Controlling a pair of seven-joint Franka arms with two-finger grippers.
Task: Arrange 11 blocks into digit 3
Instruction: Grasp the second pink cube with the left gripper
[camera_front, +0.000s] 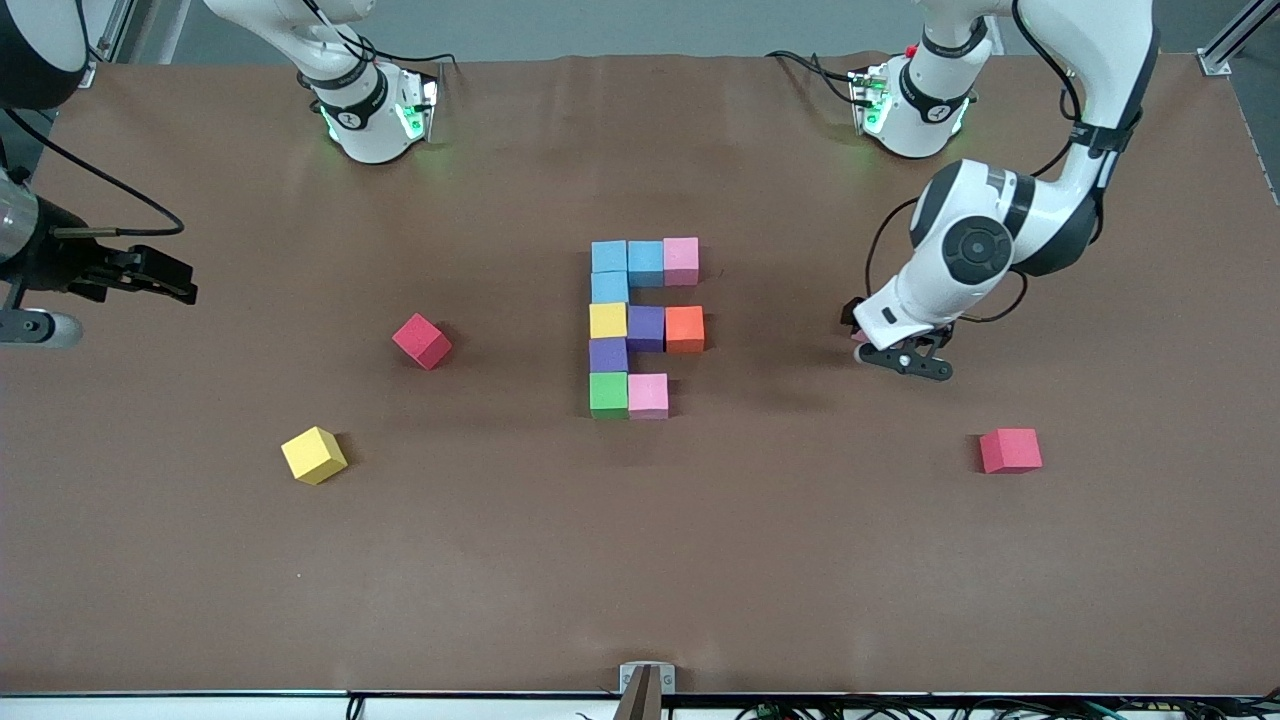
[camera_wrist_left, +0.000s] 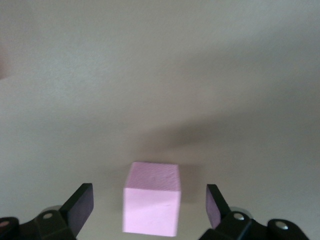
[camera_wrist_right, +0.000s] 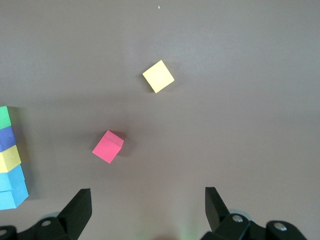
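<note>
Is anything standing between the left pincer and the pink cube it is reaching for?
Nothing visible: the left pincer is open, with the pink cube between its fingers, no other block near it.
</note>
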